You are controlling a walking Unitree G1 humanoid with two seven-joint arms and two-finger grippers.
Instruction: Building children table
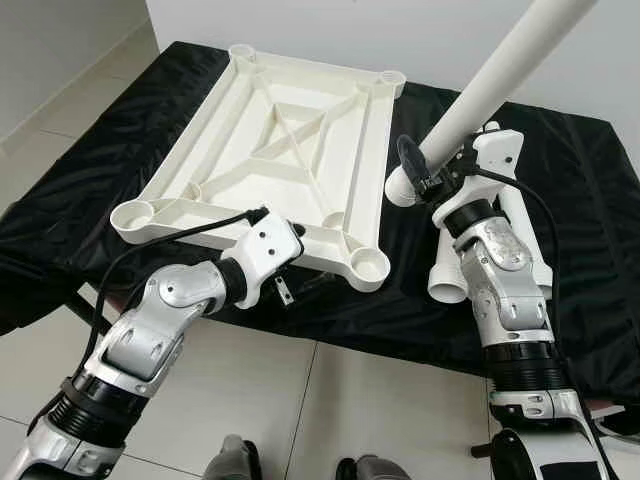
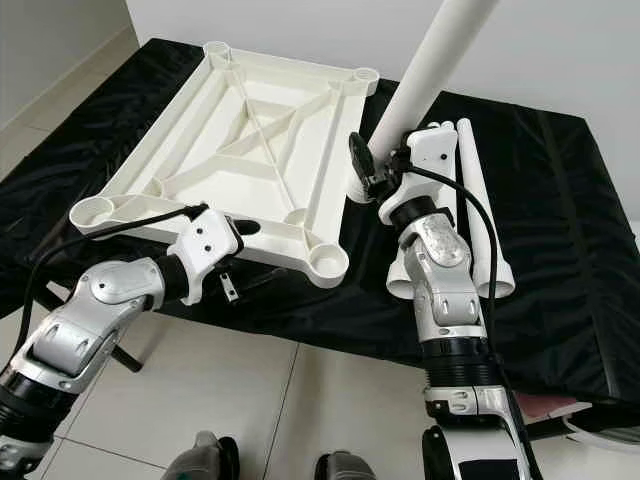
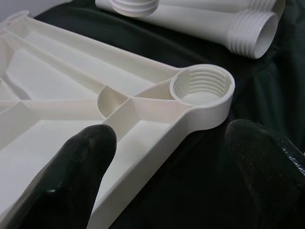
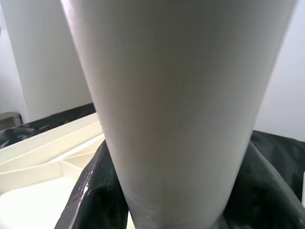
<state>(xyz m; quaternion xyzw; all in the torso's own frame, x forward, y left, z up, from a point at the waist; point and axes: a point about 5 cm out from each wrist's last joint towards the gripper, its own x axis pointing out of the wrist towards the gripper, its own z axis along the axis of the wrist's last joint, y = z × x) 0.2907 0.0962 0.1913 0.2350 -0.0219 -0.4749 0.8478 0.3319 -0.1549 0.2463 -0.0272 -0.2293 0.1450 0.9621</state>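
The upturned white tabletop (image 1: 270, 150) lies on the black-draped counter (image 1: 560, 190), left hand (image 3: 167, 167) spread at its near edge, right hand (image 1: 425, 170) clamped on a tilted leg tube (image 1: 500, 70).

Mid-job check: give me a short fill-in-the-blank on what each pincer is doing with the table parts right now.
1. The right pincer is shut on a white table ____.
2. The tabletop lies upside down on a ____ cloth.
3. The left pincer is ____, at the tabletop's near edge.
4. Spare legs lie on the robot's ____ side.

Missing words: leg; black; open; right
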